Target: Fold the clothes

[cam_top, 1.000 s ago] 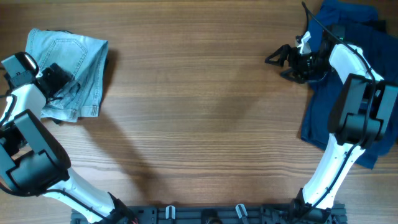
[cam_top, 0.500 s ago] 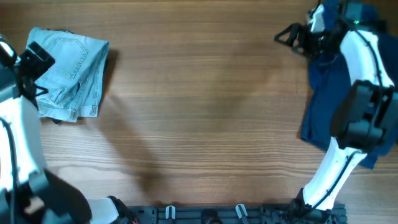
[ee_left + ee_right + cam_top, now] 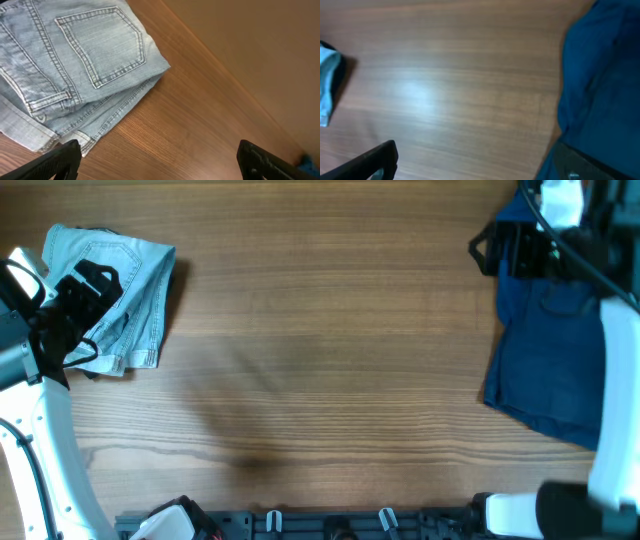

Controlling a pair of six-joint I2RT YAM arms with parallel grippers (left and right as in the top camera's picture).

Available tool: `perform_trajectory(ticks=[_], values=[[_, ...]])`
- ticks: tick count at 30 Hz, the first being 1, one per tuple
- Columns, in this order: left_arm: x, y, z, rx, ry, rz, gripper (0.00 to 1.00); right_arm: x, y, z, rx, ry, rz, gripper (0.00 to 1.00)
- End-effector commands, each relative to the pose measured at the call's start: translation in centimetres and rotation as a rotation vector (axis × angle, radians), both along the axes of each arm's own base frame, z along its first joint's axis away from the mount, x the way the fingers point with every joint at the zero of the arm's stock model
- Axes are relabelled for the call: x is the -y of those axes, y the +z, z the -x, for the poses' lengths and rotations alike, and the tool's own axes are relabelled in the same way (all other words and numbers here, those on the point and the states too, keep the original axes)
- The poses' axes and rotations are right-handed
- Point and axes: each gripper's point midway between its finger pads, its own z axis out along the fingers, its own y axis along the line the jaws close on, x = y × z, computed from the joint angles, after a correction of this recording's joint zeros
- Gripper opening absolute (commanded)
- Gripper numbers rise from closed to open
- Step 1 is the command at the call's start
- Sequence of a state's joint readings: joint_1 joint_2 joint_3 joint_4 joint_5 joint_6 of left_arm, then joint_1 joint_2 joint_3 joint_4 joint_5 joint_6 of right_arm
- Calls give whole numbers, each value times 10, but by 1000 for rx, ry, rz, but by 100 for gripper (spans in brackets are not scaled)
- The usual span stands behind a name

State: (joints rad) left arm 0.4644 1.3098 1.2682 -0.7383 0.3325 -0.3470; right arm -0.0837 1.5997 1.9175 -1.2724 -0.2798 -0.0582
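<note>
The pale denim shorts [image 3: 125,285] lie folded at the table's far left, back pocket up; they also show in the left wrist view [image 3: 75,65]. My left gripper [image 3: 85,295] hovers over their left part, open and empty [image 3: 160,162]. The dark navy garment [image 3: 550,350] lies spread at the right edge and also shows in the right wrist view [image 3: 605,75]. My right gripper [image 3: 495,252] hovers at its upper left corner, open and empty [image 3: 480,162]. No black garment shows clearly.
The wooden table [image 3: 330,350] stretches between the two garments. A black mounting rail [image 3: 330,525] runs along the front edge. The right arm's white links [image 3: 615,360] hang over the navy garment.
Both arms have lifted off the garments and risen. The right gripper moved right and toward the far edge. The left gripper shifted left, then back over the shorts. The garments stayed put.
</note>
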Motion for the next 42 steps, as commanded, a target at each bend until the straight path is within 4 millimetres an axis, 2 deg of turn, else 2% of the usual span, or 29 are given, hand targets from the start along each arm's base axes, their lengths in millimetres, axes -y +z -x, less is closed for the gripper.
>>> perform_trajectory(ticks=[1,3,7,10,13,15,16,17,20,22,23,27,31,33,35,37,42], values=[[5,6,-1,19,-13,20,100,-2,46,53,70,-77,-32,100],[5,6,-1,19,-12,21,100,-3,51,69,44,-180,-116,100],[5,6,-1,19,-12,21,100,-4,55,75,-30,-461,-345,100],[5,6,-1,19,-12,21,100,4,49,75,-51,-520,-333,100],[5,6,-1,19,-12,21,100,4,47,77,-34,-422,-245,99],[5,6,-1,19,-12,21,100,15,48,74,3,-403,-154,100],[5,6,-1,19,-12,21,100,23,50,67,48,-396,-96,100],[5,6,-1,19,-13,20,100,23,62,60,146,-317,-40,100],[5,6,-1,19,-12,21,100,7,83,56,375,-89,46,100],[5,6,-1,19,-12,21,100,0,80,63,505,-15,74,100],[5,6,-1,19,-12,21,100,-1,73,66,540,-10,79,100],[5,6,-1,19,-12,21,100,-3,23,87,695,-13,92,100],[5,6,-1,19,-12,21,100,-4,-43,108,855,-63,25,100],[5,6,-1,19,-12,21,100,-5,-85,117,904,-71,11,100],[5,6,-1,19,-12,21,100,-5,-109,121,928,-71,10,100],[5,6,-1,19,-12,21,100,-5,-125,124,926,-81,-8,100],[5,6,-1,19,-12,21,100,-4,-140,129,923,-92,-3,100]])
